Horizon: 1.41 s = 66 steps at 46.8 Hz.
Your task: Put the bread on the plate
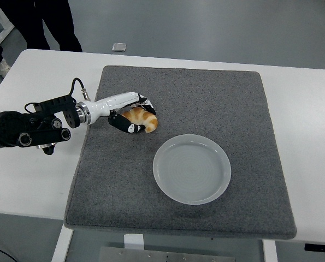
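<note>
A golden croissant-like bread (pixel 143 120) lies on the grey mat (pixel 217 98), up and left of a round white plate (pixel 192 168). My left hand (pixel 134 115) comes in from the left with its fingers curled over the top of the bread and its thumb under the near side, shut on it. The bread seems slightly tilted in the grasp, close to the mat. The plate holds nothing. My right arm is out of view.
The mat covers most of the white table (pixel 304 103). A small grey object (pixel 118 47) lies on the floor beyond the table's far edge. A person's dark legs (pixel 47 22) stand at the top left.
</note>
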{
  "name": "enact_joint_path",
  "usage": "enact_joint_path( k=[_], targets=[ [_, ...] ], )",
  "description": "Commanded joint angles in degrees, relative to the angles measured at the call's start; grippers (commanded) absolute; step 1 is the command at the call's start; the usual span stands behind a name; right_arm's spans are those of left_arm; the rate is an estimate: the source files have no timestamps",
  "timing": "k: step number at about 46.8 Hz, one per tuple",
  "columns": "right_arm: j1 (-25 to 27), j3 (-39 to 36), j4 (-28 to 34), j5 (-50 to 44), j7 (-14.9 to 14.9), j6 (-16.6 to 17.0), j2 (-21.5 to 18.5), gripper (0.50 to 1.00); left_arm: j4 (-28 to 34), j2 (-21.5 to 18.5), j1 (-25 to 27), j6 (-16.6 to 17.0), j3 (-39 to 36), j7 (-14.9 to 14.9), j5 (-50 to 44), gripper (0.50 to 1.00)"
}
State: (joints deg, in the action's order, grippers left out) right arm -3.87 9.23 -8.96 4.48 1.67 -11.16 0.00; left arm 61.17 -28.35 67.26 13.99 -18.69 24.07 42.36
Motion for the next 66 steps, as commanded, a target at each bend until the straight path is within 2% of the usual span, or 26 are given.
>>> enact_joint_path(
  k=[1,8,17,27,36,43,47,52,56,66],
  targets=[
    [0.00,0.00,-0.01,0.00,0.00,-0.01,0.00,0.952,0.00,-0.21,0.32,-0.01,1.02,0.01,-0.09,0.500],
    [0.00,0.00,-0.01,0.00,0.00,-0.01,0.00,0.952,-0.09,-1.36,1.03,-1.59,3.49,0.01,-0.09,0.500],
    [0.00,0.00,-0.01,0.00,0.00,-0.01,0.00,0.952,0.44,-2.50,2.26,-1.86,3.66,0.01,-0.09,0.500],
    [0.00,0.00,-0.01,0.00,0.00,-0.01,0.00,0.952,3.08,-8.56,6.82,-2.30,3.58,-0.34,-0.09,0.500],
    [0.00,-0.09,-0.01,0.00,0.00,0.17,0.00,0.952,2.64,-14.98,13.59,-7.13,3.57,-0.78,-0.09,0.500],
    [-0.09,-0.09,-0.01,0.00,0.00,0.26,0.00,0.952,1.76,-17.00,20.18,-11.43,3.57,-0.87,-0.09,0.500],
    [-0.09,-0.09,-0.01,0.00,0.00,0.26,0.00,0.952,1.23,-16.65,24.40,-13.11,3.66,-0.96,-0.18,0.500],
    [-0.09,-0.09,-0.01,0.00,0.00,0.17,0.00,0.952,1.32,-15.69,28.44,-13.29,3.66,-1.22,-0.18,0.500],
    [-0.09,-0.09,-0.01,0.00,0.00,0.17,0.00,0.952,1.32,-10.78,30.47,-13.02,3.66,-2.27,-0.26,0.500],
    [-0.09,0.00,-0.01,0.00,0.00,0.17,0.00,0.952,1.58,0.65,31.00,-10.74,3.75,-3.77,-1.58,0.500]
  ],
)
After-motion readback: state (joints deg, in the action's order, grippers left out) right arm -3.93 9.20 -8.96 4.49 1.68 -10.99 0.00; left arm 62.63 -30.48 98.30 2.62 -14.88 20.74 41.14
